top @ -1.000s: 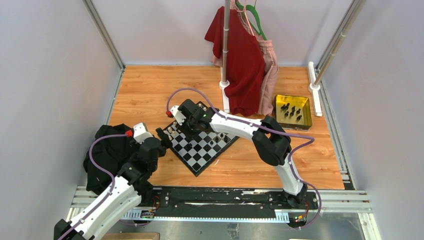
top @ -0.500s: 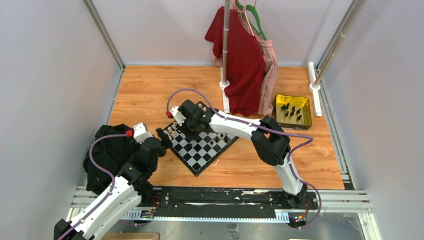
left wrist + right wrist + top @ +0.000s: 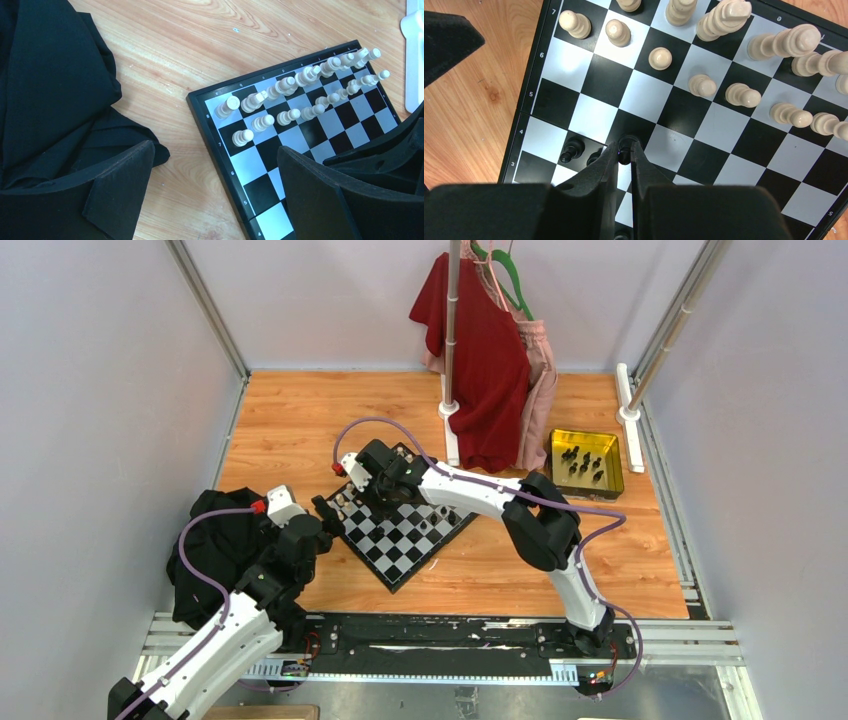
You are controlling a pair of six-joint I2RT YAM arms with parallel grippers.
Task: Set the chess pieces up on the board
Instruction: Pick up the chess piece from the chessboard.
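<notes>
The board [image 3: 402, 538] lies turned diamond-wise in the middle of the wooden floor. Two rows of pale cream pieces [image 3: 292, 85] stand along its far-left side; they also show in the right wrist view [image 3: 704, 85]. My right gripper [image 3: 624, 151] is shut on a tiny black piece [image 3: 624, 142] over the board's dark square, near the left rim. Two more black pieces [image 3: 572, 149] stand just left of it. My left gripper [image 3: 215, 195] is open and empty, low over the board's left edge [image 3: 210, 135]. Several black pieces [image 3: 583, 462] lie in the yellow tray.
A black cloth [image 3: 215, 545] lies left of the board, beside the left arm. The yellow tray [image 3: 587, 443] sits at the right back. A white stand [image 3: 450, 410] with red and pink clothes [image 3: 490, 360] rises behind the board.
</notes>
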